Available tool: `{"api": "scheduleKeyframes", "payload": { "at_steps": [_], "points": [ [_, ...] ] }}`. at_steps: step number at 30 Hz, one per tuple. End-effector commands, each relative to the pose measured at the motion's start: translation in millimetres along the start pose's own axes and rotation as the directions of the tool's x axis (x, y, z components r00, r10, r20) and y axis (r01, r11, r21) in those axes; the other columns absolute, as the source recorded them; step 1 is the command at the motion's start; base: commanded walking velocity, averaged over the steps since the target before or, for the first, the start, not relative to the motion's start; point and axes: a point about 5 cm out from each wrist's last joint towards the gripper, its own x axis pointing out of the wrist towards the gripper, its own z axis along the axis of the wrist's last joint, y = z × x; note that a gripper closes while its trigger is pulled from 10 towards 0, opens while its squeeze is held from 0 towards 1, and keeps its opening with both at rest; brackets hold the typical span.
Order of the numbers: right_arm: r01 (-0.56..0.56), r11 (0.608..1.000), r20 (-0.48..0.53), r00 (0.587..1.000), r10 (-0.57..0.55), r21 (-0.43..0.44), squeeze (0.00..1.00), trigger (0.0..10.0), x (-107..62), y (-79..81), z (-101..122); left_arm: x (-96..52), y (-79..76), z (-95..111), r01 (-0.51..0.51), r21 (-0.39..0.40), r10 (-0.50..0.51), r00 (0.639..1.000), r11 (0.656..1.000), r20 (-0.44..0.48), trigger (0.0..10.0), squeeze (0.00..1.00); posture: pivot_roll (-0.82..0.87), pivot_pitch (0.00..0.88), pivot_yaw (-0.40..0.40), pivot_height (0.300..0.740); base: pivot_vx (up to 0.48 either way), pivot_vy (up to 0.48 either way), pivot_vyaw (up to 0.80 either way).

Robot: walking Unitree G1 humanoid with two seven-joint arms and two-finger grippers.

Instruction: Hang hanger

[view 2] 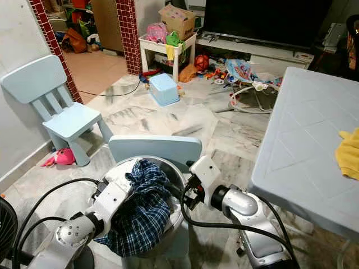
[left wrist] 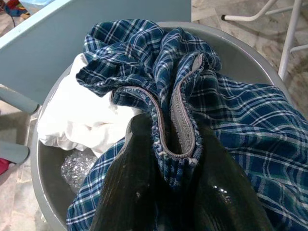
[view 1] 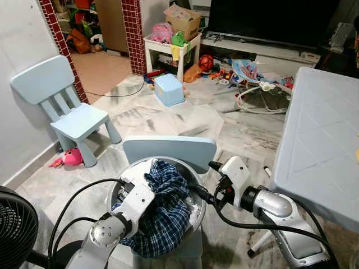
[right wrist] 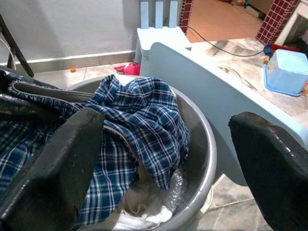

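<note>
A grey metal basin (view 1: 193, 174) stands on a small light blue chair (view 1: 168, 148) right in front of me. A blue plaid garment (view 1: 165, 210) is heaped in it over a white cloth (left wrist: 77, 120). My left gripper (left wrist: 175, 139) is at the basin's near left side, shut on the garment's elastic waistband, which bunches up between the two black fingers (left wrist: 130, 183). My right gripper (right wrist: 166, 120) hovers open at the basin's right rim, pointing across the plaid garment (right wrist: 144, 120) with nothing between its fingers.
A second light blue chair (view 1: 73, 112) stands against the left wall. A light blue table (view 1: 325, 140) fills the right side, with a yellow cloth (view 2: 349, 151) on it. A black fan (view 1: 14, 230) is at the near left. A blue box (view 1: 169, 89) and toys litter the floor ahead.
</note>
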Motion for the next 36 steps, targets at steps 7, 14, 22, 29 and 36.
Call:
{"api": "scheduleKeyframes", "payload": {
  "at_steps": [7, 14, 22, 29, 36],
  "points": [
    [0.003, 1.0, -0.001, 1.0, -0.003, -0.014, 0.0, 10.0, -0.7, -4.3, 3.9, -1.2, -1.9, -2.5, -0.007, -0.063, 0.005, 0.999, 0.998, -0.032, 0.0, 0.0, -0.07, 0.0, -0.009, 0.74, 0.0, 0.0, 0.0],
    [0.004, 1.0, -0.001, 1.0, -0.004, -0.016, 0.0, 10.0, -1.0, -4.9, 4.5, -2.6, 1.9, 4.5, -0.031, -0.08, 0.032, 0.999, 0.996, 0.012, 0.0, 0.0, -0.07, 0.0, -0.009, 0.74, 0.0, 0.0, 0.0],
    [0.162, 0.985, 0.077, 0.983, -0.167, 0.059, 0.0, 10.0, 1.9, -23.6, 15.4, -13.9, 31.8, 90.0, -0.266, 0.111, 0.179, 0.85, 0.957, 0.496, 0.0, 0.0, -0.07, 0.0, -0.012, 0.74, 0.0, 0.0, 0.0],
    [0.37, 0.906, 0.121, 0.909, -0.399, 0.207, 0.0, 10.0, 0.2, -49.2, 21.5, -28.1, 11.8, 133.9, -0.23, 0.258, -0.024, 0.701, 0.938, 0.713, 0.0, 0.0, -0.07, 0.0, 0.014, 0.74, 0.0, 0.0, 0.0],
    [0.413, 0.879, 0.112, 0.887, -0.447, 0.238, 0.0, 10.0, -6.2, -51.8, 15.9, -12.9, -5.2, 79.6, 0.082, 0.239, -0.19, 0.86, 0.968, 0.474, 0.0, 0.0, -0.07, 0.0, 0.029, 0.74, 0.0, 0.0, 0.0]
  ]
}}
